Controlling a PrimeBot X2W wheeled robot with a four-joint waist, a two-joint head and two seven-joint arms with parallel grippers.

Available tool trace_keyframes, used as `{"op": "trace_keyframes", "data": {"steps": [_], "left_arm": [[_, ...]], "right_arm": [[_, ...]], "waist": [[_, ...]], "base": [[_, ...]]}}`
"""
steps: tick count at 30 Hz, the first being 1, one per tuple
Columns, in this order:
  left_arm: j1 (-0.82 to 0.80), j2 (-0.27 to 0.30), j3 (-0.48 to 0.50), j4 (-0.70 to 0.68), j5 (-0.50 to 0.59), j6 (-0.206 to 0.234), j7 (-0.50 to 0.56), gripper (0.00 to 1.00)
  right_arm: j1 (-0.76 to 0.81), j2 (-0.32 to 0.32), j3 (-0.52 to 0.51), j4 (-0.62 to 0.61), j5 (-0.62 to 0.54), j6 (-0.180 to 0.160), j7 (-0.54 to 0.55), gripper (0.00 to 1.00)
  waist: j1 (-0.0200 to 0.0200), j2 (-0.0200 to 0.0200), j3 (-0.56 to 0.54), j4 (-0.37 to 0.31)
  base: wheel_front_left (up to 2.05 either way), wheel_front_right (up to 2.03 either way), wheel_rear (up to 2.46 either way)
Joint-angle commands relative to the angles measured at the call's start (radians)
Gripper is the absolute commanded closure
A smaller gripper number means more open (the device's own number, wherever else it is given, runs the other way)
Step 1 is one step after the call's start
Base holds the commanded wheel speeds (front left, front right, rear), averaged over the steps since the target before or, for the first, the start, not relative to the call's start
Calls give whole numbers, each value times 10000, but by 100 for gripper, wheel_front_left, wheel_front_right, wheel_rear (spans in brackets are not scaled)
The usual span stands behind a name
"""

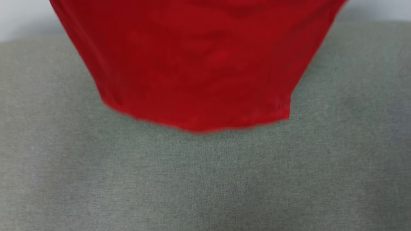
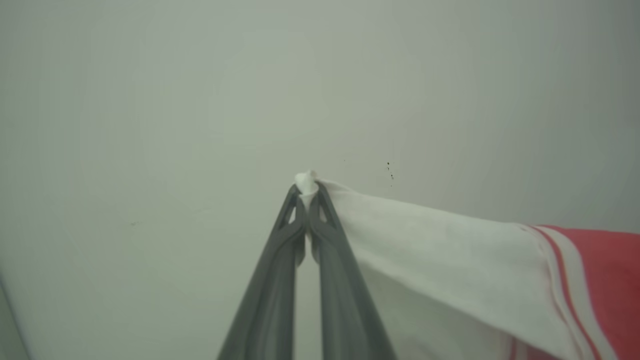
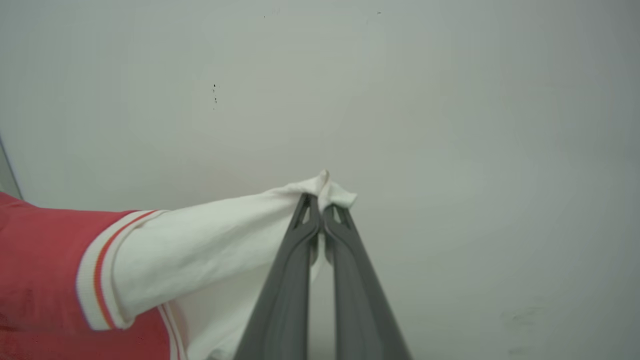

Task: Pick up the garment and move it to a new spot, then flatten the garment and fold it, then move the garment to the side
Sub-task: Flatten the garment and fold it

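Observation:
The red garment (image 1: 199,64) hangs blurred in the upper middle of the head view, its bottom hem above the grey surface (image 1: 205,179). In the left wrist view my left gripper (image 2: 306,192) is shut on a pinch of the garment's white sleeve (image 2: 440,250), which trails right to striped trim and red cloth. My right gripper (image 3: 321,202) is shut on the other white sleeve (image 3: 210,240), which runs left to the striped trim and red body. The chest lettering is hidden.
A grey fabric-covered surface spreads across the lower head view. A pale plain wall (image 2: 250,100) stands behind both grippers in the wrist views, and a pale strip (image 1: 19,16) shows behind the surface's far edge.

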Motion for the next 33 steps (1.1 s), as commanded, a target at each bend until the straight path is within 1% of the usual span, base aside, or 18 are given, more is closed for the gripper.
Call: {"op": "trace_keyframes", "data": {"steps": [1,3,7,11,13,15,19,22,23,25,31,33], "left_arm": [[-274,-59,-79,175,114,-18,-126,100],[-1086,-95,-359,752,344,-119,-349,100],[-2963,-255,-928,2066,830,-270,-951,100],[-4592,-666,-1361,3538,1216,-349,-1774,100],[-5362,-782,-1526,4094,1435,-414,-2289,100],[-5870,-963,-1684,4685,1608,-438,-2921,100],[-6504,-1365,-1942,5744,1672,-509,-3749,100],[-6391,-1601,-2103,6378,1606,-526,-4186,100],[-5822,-1839,-2339,6822,1490,-594,-4556,100],[-5222,-1937,-2592,7051,1439,-624,-4802,100],[-2809,-2132,-3229,7537,1232,-671,-5292,100],[-1870,-2077,-3529,7568,1357,-674,-5436,100]], "right_arm": [[-296,-67,81,178,-144,-3,-146,100],[-1002,-242,334,607,-535,-3,-552,100],[-2496,-137,574,1727,-1216,-3,-1457,100],[-3872,40,736,3009,-1945,-3,-2458,100],[-4581,51,796,3546,-2292,-4,-2912,100],[-5076,189,665,4117,-2666,-4,-3484,100],[-5610,406,447,5141,-3284,-3,-4401,100],[-5463,496,604,5771,-3384,-4,-4796,100],[-4946,451,918,6211,-3383,-4,-4999,100],[-4504,393,1120,6417,-3298,-4,-5094,100],[-2522,217,1696,6771,-2957,-4,-4992,100],[-1720,56,1962,6761,-2876,-4,-4915,100]], "waist": [[-1,-1,835,-73],[-1,-1,1364,-52],[-1,-1,2300,46],[-1,-1,2990,167],[-1,-1,3321,250],[-1,-1,3543,326],[-1,-1,3865,521],[-1,-1,3956,638],[-1,-1,3943,728],[-1,-1,3851,775],[-1,-1,3113,889],[-1,-1,2694,934]], "base": [[0,0,0],[0,0,0],[0,0,0],[0,0,0],[0,0,0],[0,0,0],[0,0,0],[0,0,0],[0,0,0],[0,0,0],[0,0,0],[0,0,0]]}}
